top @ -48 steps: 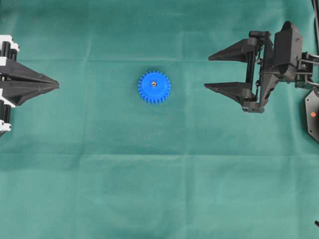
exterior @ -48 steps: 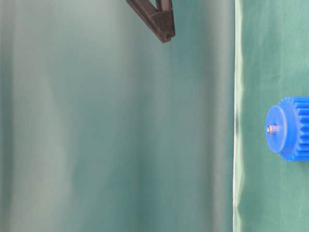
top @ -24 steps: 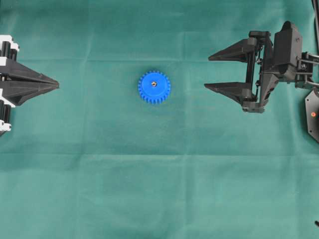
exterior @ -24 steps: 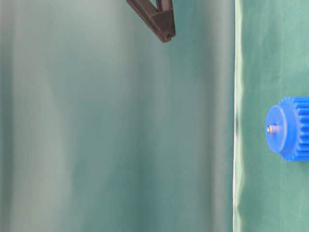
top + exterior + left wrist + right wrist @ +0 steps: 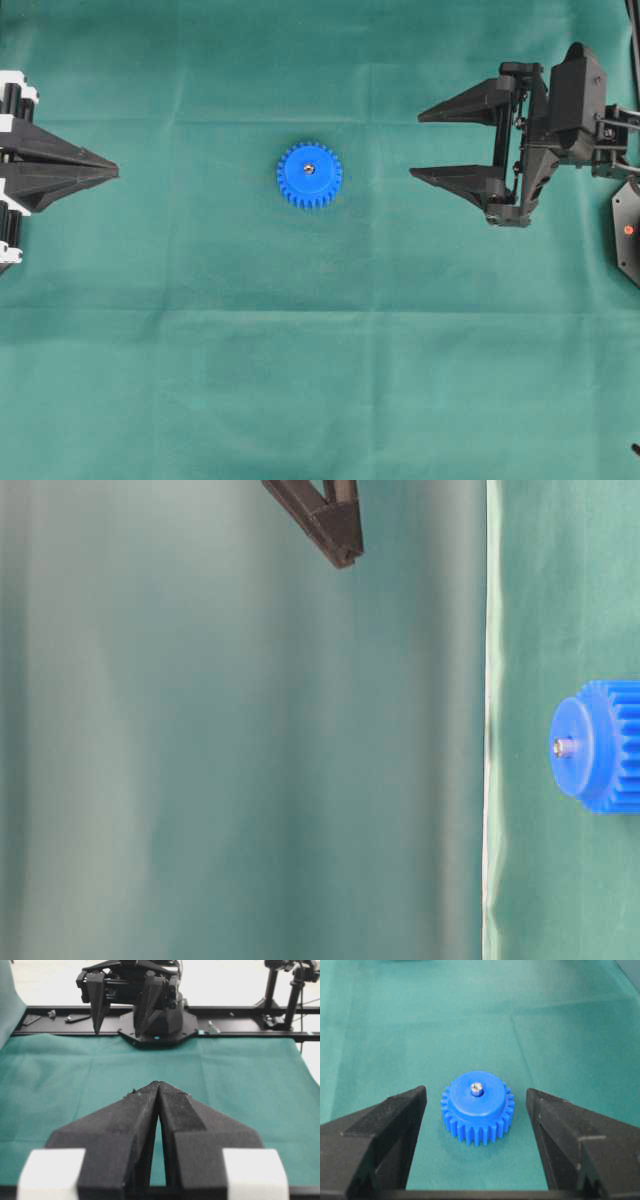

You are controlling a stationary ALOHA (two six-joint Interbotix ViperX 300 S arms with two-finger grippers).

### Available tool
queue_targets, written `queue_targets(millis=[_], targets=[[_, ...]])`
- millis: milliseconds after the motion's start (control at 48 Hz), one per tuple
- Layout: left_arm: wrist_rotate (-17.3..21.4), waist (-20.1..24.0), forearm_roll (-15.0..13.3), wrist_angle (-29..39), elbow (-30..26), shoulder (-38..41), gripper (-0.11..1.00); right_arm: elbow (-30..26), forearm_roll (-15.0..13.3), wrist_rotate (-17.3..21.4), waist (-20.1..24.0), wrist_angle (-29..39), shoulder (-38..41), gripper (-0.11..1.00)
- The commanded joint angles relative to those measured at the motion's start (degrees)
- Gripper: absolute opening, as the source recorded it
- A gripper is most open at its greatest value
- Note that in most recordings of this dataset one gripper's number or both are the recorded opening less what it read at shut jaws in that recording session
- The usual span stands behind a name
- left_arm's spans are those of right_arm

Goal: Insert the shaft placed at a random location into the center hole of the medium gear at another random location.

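The medium gear, bright blue, lies flat on the green cloth near the middle. The silvery shaft stands upright in its hub and fills the center hole, with its tip poking out above the hub. In the table-level view the gear and the shaft tip show at the right edge. My right gripper hangs open well to the right of the gear, holding nothing. The gear sits ahead of its spread fingers. My left gripper rests shut and empty at the far left.
Green cloth covers the whole table. A black arm base and a dark rail stand at the cloth's far end in the left wrist view. One black fingertip reaches into the top of the table-level view.
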Motion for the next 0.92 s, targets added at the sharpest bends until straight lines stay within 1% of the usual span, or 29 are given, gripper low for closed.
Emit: queue_targets(millis=[0,895], targets=[[-0.1,0.1,0.1,-0.4,-1.0,0.4,0.00,-0.8,0.1,-0.2,0.1,0.1,-0.5,0.82],[-0.1,0.0,0.1,0.2,-1.0,0.4,0.00,-0.8,0.1,-0.2,0.1,0.1,-0.5,0.82]])
